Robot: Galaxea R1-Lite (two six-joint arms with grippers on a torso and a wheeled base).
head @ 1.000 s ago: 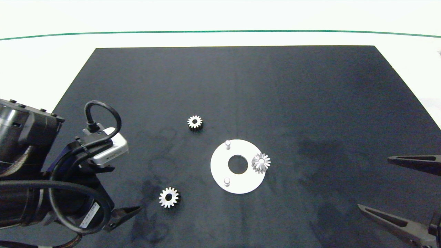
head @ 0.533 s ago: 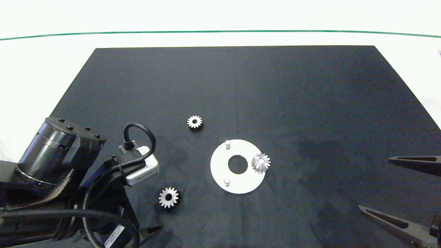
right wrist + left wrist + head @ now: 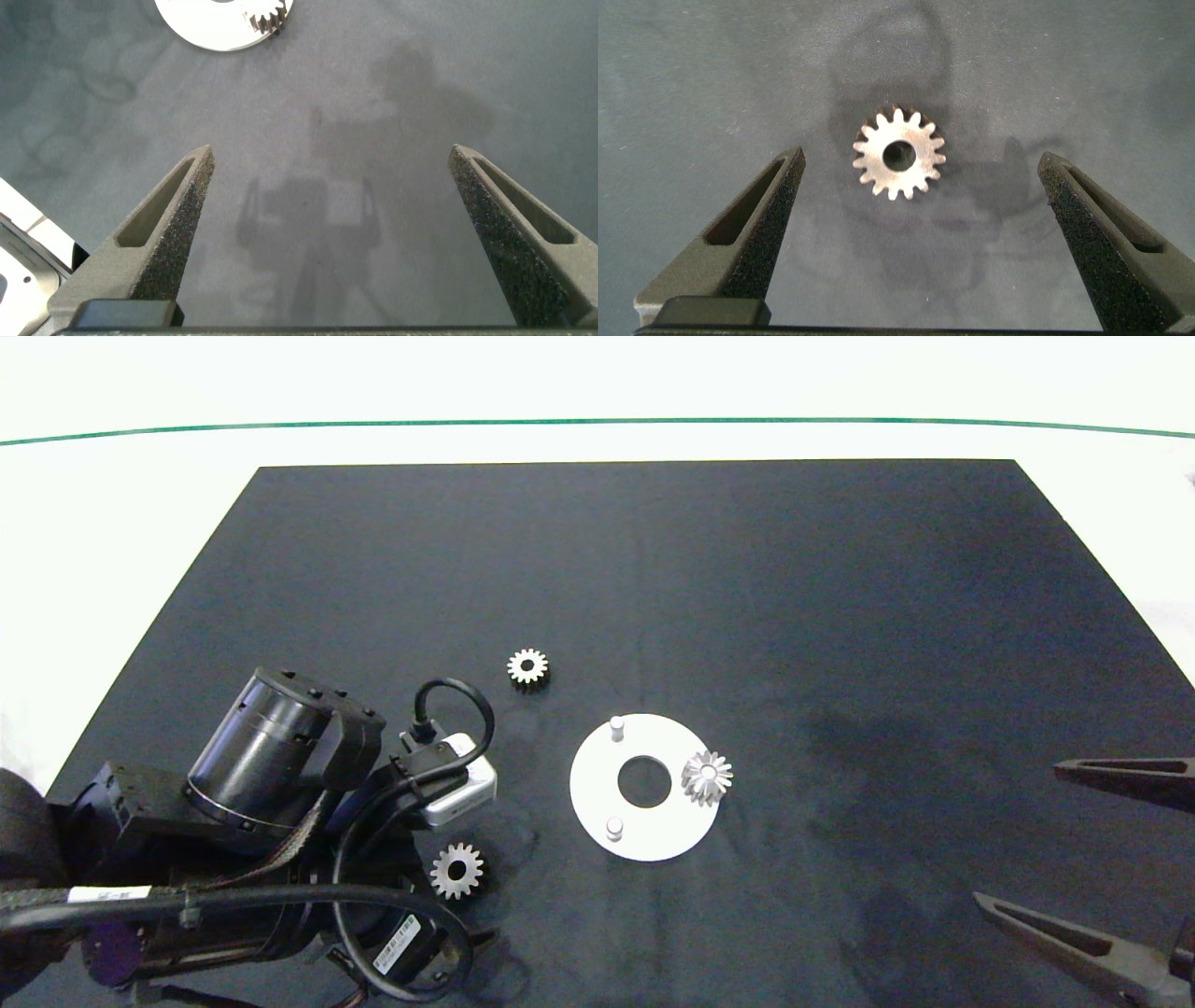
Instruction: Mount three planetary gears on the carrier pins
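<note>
The head camera sits high up and looks down on the whole black mat (image 3: 653, 569), from far away. The left wrist camera rides on the left arm and looks down from close by; a small gear (image 3: 898, 154) lies on the mat out past the wide-apart jaws, in line with the gap. The head view shows that same gear (image 3: 457, 871). The right wrist camera also looks down, and the white disc (image 3: 201, 28) sits far beyond its jaws. The head view shares that disc (image 3: 597, 793) too.
</note>
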